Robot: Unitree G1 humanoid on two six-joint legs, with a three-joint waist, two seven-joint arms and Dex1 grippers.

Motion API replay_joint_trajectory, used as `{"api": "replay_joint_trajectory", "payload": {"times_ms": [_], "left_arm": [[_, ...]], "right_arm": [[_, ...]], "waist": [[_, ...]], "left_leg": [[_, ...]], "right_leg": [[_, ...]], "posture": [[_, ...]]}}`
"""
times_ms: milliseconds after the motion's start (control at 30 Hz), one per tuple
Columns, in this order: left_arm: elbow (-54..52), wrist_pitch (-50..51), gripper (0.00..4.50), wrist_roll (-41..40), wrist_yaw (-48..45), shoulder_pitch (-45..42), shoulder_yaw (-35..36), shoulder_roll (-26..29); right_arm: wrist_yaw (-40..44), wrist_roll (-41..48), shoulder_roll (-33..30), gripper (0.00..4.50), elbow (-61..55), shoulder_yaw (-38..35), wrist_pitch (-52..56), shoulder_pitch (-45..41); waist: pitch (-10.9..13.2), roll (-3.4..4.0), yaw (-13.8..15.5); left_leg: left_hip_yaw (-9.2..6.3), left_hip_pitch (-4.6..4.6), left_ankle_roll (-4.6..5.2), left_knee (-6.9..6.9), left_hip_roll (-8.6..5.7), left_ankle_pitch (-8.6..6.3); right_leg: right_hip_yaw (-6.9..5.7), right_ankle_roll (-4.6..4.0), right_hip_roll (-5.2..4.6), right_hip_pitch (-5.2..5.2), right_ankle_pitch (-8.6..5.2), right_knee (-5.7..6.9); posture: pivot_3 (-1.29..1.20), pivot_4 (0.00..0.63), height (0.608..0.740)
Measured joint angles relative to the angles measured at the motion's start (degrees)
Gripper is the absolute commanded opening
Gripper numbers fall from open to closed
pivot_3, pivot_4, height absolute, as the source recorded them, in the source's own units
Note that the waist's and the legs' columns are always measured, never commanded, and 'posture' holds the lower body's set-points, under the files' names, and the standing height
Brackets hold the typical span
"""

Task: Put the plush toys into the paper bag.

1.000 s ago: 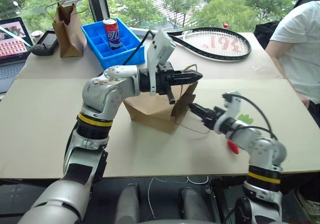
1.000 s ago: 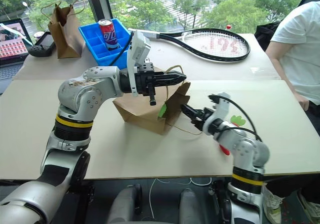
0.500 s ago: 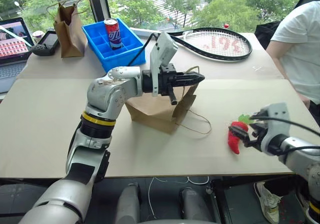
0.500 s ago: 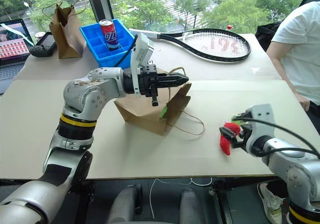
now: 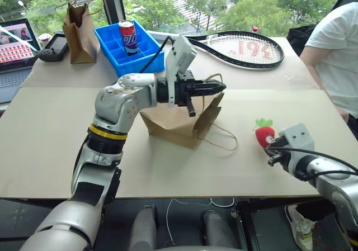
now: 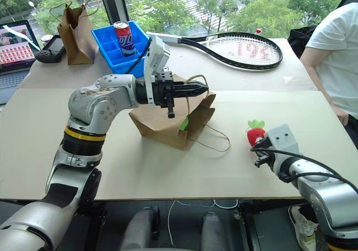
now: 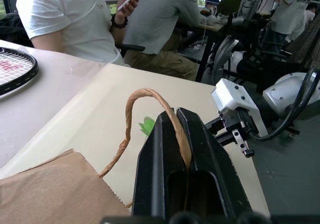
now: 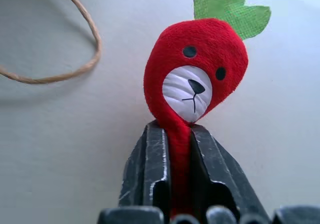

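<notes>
On the tan table (image 5: 50,145), near its middle, the paper bag (image 5: 176,123) sits tilted with its mouth toward the right. The left gripper (image 5: 215,86) reaches level across it, its 2 black fingers pinched tight on 1 twisted cord handle (image 7: 145,97), holding that loop up above the bag's opening. The other handle (image 5: 224,142) lies slack on the table beside the bag. A sliver of lime-green toy (image 6: 183,123) peeks out at the bag's open edge; how much of it is inside I cannot tell.

Well to the right of the bag, well back from the table's front edge, the right gripper (image 8: 177,149) has its 2 fingers clamped on the narrow lower end of the red chili toy (image 8: 197,79). The toy stands up out of the grip, its white face and green leaf top (image 8: 230,7) uppermost, apart from the bag and touching nothing else that I can make out.

At the back of the table a blue tray (image 5: 112,41) holds a soda can (image 5: 127,37) standing in 1 compartment. A narrower, darker brown bag (image 5: 80,24) stands left of the tray, with a laptop (image 5: 15,44) and a black controller (image 5: 53,47) beyond it. A tennis racket (image 5: 246,48) lies flat to the tray's right. A person in a white shirt (image 5: 335,50) sits at the table's far right corner.
</notes>
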Motion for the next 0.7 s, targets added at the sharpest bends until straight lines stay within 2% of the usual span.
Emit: {"api": "replay_joint_trajectory", "payload": {"times_ms": [167, 300, 433, 567, 633, 700], "left_arm": [[-0.08, 0.06, 0.00, -0.14, 0.21, -1.47, 0.42, -0.94], [-0.37, 0.17, 0.00, -0.18, 0.35, -1.44, 0.81, -0.75], [-0.97, 0.39, 0.00, -0.24, 0.49, -1.29, 0.94, -0.55], [-3.13, 1.61, 0.00, -0.54, 1.44, -0.75, 1.13, -0.10], [-4.15, 2.50, 0.00, -1.11, 2.09, -0.67, 1.23, -0.02], [-4.70, 2.75, 0.00, -1.47, 2.57, -0.64, 1.53, 0.14]], "right_arm": [[8.48, -1.75, 1.63, 0.03, 3.09, 13.71, -1.87, -18.23], [12.95, -7.86, 10.59, 0.03, 17.39, 26.20, -5.88, -31.77], [15.10, -11.79, 16.22, 0.03, 27.54, 28.98, -11.40, -37.88], [14.05, -11.57, 25.53, 0.03, 36.94, 25.86, -15.08, -39.62], [13.65, -9.94, 28.90, 0.82, 38.41, 23.21, -15.08, -38.87], [13.26, -8.95, 30.47, 1.38, 38.48, 21.28, -15.05, -37.96]], "waist": [[0.01, -0.01, -0.34], [0.02, -0.04, -0.32], [0.02, -0.03, 0.37], [0.02, -0.03, 0.36], [0.02, -0.03, 0.44], [0.02, -0.03, 0.49]], "left_leg": [[-0.15, 0.00, 0.00, -0.01, -0.02, 0.01], [-0.16, -0.08, 0.02, -0.02, -0.04, 0.03], [-0.17, -0.12, 0.02, -0.08, -0.05, 0.04], [-0.18, -0.11, 0.00, -0.18, -0.03, 0.05], [-0.19, -0.11, -0.02, -0.19, -0.03, 0.07], [-0.19, -0.11, -0.02, -0.17, -0.03, 0.07]], "right_leg": [[0.01, 0.06, 0.08, 0.03, 0.06, -0.06], [0.01, -0.07, 0.10, -0.03, 0.41, -0.05], [-0.01, 0.09, 0.11, -0.03, 0.45, -0.04], [-0.02, 0.11, 0.17, -0.08, 0.44, 0.03], [-0.02, 0.11, 0.17, -0.08, 0.44, 0.07], [-0.03, 0.11, 0.17, -0.06, 0.44, 0.08]], "posture": [[0.00, 0.150, 0.740], [0.00, 0.150, 0.740], [0.00, 0.150, 0.740], [0.00, 0.150, 0.740], [0.00, 0.150, 0.740], [0.00, 0.150, 0.740]]}}
